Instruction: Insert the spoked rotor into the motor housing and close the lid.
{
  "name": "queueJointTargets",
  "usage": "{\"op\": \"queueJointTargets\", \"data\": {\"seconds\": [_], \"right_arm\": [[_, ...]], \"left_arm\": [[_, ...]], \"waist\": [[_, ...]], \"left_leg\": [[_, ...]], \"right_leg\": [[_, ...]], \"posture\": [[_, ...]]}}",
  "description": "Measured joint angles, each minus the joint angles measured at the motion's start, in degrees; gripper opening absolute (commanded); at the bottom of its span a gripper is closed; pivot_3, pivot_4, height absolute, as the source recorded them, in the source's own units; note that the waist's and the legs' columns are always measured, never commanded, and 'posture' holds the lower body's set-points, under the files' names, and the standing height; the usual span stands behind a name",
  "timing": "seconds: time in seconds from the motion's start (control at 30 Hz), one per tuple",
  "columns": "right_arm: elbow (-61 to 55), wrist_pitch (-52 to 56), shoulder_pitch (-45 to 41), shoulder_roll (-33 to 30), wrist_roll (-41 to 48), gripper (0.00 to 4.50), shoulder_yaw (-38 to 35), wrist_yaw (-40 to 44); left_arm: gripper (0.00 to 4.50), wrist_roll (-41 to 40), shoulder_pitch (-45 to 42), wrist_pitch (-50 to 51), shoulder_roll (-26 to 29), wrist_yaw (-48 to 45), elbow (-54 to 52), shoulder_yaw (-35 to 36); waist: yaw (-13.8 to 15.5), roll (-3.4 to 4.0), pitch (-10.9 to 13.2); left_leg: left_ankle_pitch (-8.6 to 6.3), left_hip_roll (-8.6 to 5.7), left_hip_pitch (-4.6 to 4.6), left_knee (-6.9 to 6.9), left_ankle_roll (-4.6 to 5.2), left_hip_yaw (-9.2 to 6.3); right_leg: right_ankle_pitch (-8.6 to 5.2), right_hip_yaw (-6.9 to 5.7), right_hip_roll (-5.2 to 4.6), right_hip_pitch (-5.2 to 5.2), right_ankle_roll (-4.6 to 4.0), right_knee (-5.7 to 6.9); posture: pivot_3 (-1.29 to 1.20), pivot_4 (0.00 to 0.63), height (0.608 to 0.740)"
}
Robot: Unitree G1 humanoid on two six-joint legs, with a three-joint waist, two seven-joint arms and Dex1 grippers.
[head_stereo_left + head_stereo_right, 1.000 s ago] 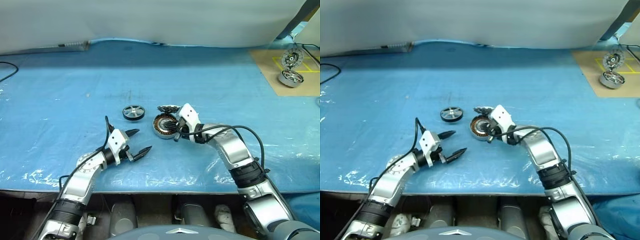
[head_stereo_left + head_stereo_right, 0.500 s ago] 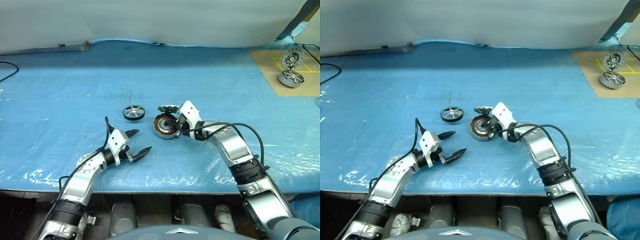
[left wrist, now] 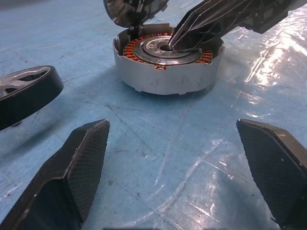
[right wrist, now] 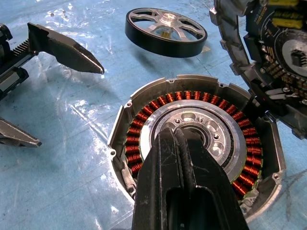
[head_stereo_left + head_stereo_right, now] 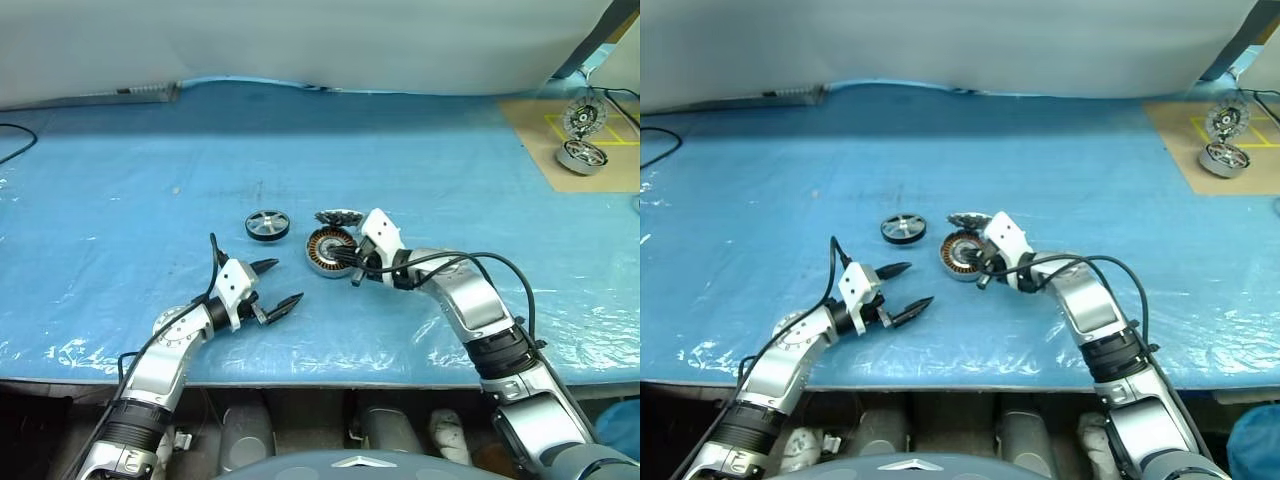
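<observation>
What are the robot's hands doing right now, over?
Left gripper open, empty. Right gripper shut, tips at centre hole of copper-wound round motor housing. Black-rimmed spoked rotor still on the blue sheet. Toothed silver lid leaning beside housing; nothing blocking.

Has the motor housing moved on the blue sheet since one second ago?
No. The motor housing lies at the same spot beside the spoked rotor, with the same gap.

Silver arms, black cables; left pincer: black pointed textured fingers.

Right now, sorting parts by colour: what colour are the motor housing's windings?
Copper-orange, clearest in the right wrist view: motor housing.
</observation>
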Motion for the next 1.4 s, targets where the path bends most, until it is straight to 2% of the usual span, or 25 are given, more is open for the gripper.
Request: {"op": "queueJointTargets", "data": {"seconds": [0.27,0.47,0.67,0.93,1.1,1.3,1.4], "right_arm": [[-2.51,0.48,0.25,-1.20,1.64,0.04,-0.51,1.89],[-7.08,-0.60,4.76,-1.30,4.83,0.04,-2.12,3.32],[-7.80,-3.82,8.11,-1.39,4.70,0.04,-2.88,1.80],[-7.87,-5.63,9.64,-0.26,4.68,0.04,-2.74,0.04],[-7.93,-6.37,10.94,-0.28,4.57,0.04,-2.79,-0.96],[-8.57,-6.67,12.01,-0.35,4.61,0.04,-2.98,-1.62],[-8.64,-6.79,12.59,-0.40,4.62,0.00,-3.06,-2.07]], "left_arm": [[4.50,-2.32,-0.62,2.00,-0.27,1.46,-0.55,2.21],[4.50,-4.54,-7.15,3.77,0.88,4.28,-1.00,7.51],[4.50,-6.97,-13.77,14.99,4.08,5.33,0.06,9.69],[4.50,-5.69,-24.72,21.34,9.29,-0.94,11.99,7.36],[4.50,-2.37,-30.88,19.64,9.17,-5.01,23.35,4.47],[4.50,0.20,-36.38,18.03,8.11,-8.35,32.08,2.99],[3.95,1.72,-38.16,16.76,7.46,-8.86,35.50,2.33]], "waist": [[0.02,0.00,0.00],[0.13,0.00,0.00],[0.03,0.00,0.00],[0.18,0.00,0.00],[0.18,0.00,0.00],[0.23,0.00,0.00],[0.27,0.00,0.00]], "left_leg": [[0.00,0.01,0.01,0.00,0.00,0.00],[0.00,-0.01,-0.02,0.02,0.00,-0.01],[0.00,-0.01,-0.01,0.02,0.00,-0.01],[0.01,-0.06,-0.06,0.02,-0.01,-0.04],[0.01,-0.08,-0.11,0.02,-0.01,-0.07],[0.01,-0.08,-0.17,0.01,-0.01,-0.09],[0.01,-0.09,-0.21,0.01,-0.01,-0.09]], "right_leg": [[0.00,-0.01,0.01,0.00,0.00,0.00],[0.00,-0.01,-0.01,0.01,0.00,0.00],[0.00,-0.01,0.01,0.00,0.00,0.00],[0.00,-0.03,-0.02,0.00,0.01,-0.02],[0.01,-0.06,-0.06,0.00,0.02,-0.04],[0.01,-0.08,-0.07,0.00,0.02,-0.06],[0.01,-0.08,-0.08,0.00,0.02,-0.08]], "posture": [[0.00,0.150,0.740],[0.00,0.150,0.740],[0.00,0.150,0.740],[0.00,0.150,0.740],[0.00,0.150,0.740],[0.00,0.150,0.740],[0.00,0.150,0.740]]}}
